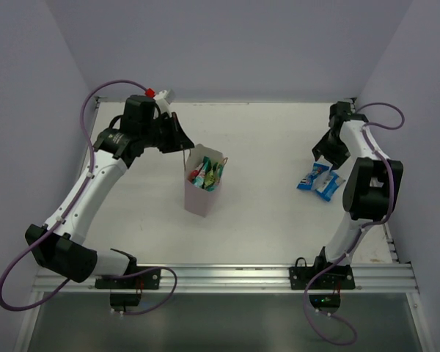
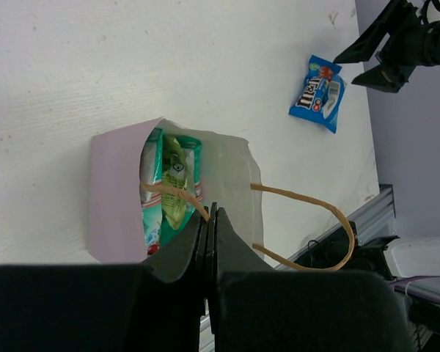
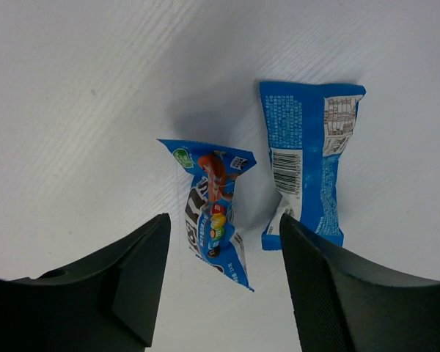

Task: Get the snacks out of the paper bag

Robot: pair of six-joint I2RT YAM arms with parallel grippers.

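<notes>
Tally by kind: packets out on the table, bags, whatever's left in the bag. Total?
blue packets on the table: 2
paper bag: 1
packets in the bag: teal and light green ones show, the rest hidden, no firm count
Total countable: 3

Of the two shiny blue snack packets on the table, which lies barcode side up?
The flat blue packet with white label panels; the crumpled blue packet shows colourful candy print.
</notes>
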